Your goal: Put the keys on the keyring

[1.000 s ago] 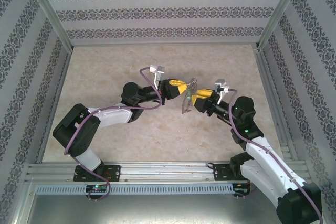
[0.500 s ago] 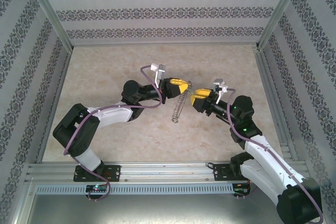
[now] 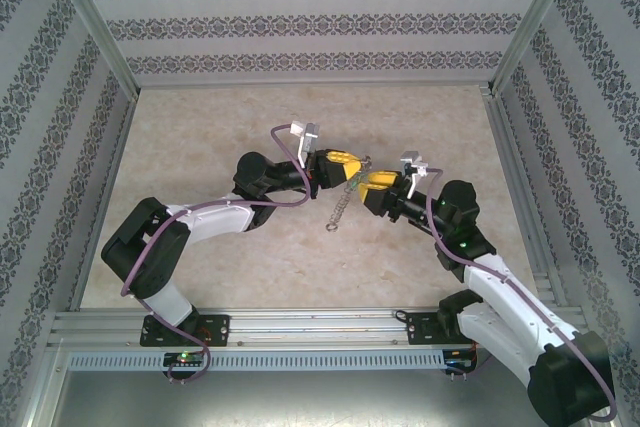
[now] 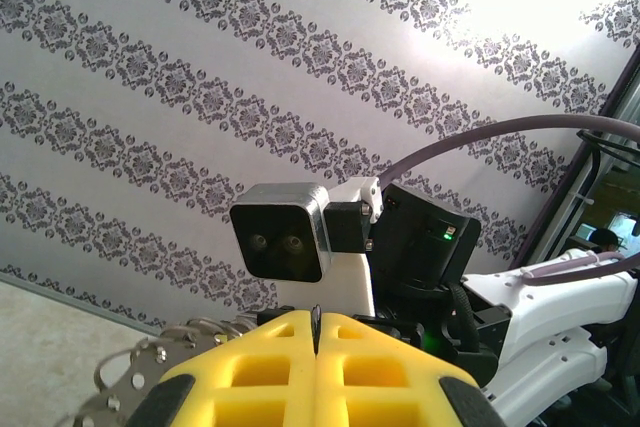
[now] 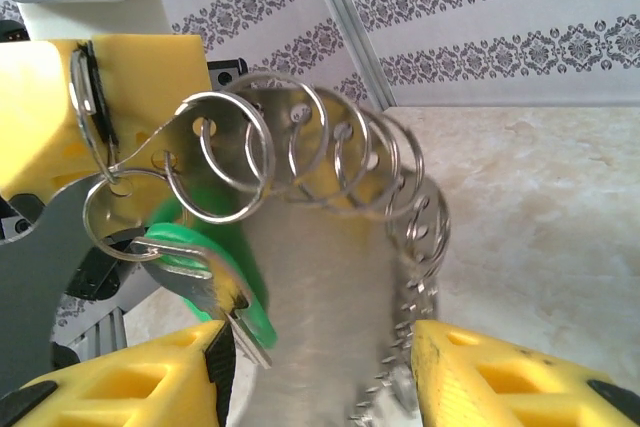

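The keyring [image 3: 341, 205] hangs in mid-air between both arms as a string of linked grey metal rings [image 5: 268, 162] with a fine chain-like fringe [image 5: 405, 347]. My left gripper [image 3: 352, 163] is shut on its upper end; a thin dark metal edge shows between the pressed yellow pads [image 4: 316, 315]. The green-headed key [image 5: 215, 277] hangs from a small ring at that same end. My right gripper [image 5: 318, 337] is open just below. The key's shank lies against its left finger [image 5: 150, 377], and the blurred hanging metal sits in the gap.
Both grippers meet above the middle of the beige table [image 3: 250, 117]. Patterned walls [image 3: 320, 22] close in the back and sides, with metal frame posts [image 3: 520, 32] at the corners. A rail [image 3: 300, 332] carries the arm bases at the near edge.
The right gripper has moved left, closer to the left one. The keyring has swung from lying spread between the grippers to hanging down edge-on. The left grip holds as before.
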Motion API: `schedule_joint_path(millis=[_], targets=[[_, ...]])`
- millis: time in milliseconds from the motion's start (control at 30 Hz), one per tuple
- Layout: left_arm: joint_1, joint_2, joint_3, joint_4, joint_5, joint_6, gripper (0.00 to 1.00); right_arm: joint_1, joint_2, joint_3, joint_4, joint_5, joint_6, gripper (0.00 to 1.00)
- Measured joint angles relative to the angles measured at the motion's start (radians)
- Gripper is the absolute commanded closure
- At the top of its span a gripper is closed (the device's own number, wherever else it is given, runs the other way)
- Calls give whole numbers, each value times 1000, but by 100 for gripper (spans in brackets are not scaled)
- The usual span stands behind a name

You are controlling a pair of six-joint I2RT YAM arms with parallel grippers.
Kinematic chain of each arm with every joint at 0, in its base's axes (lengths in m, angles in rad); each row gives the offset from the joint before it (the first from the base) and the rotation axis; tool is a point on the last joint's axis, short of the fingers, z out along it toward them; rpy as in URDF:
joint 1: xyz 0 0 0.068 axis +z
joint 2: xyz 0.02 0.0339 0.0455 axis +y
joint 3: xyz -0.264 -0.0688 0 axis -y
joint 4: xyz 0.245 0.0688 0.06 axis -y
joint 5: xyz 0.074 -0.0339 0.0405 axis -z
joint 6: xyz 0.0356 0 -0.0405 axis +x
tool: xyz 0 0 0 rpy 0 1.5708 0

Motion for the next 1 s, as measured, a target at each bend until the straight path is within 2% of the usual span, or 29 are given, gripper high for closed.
schedule_joint_path(millis=[500,767,867,1000], targets=[[0,0,14,-12,4,0,100,21,-3,13,7,-26,-16,49],[-1,0,14,-12,19,0,100,21,6,22,8,-26,-23,54],[-1,0,14,-12,19,0,100,21,10,30,13,-26,-28,61],[-1,0,14,-12,19,0,100,28,12,32,19,-29,-35,78]])
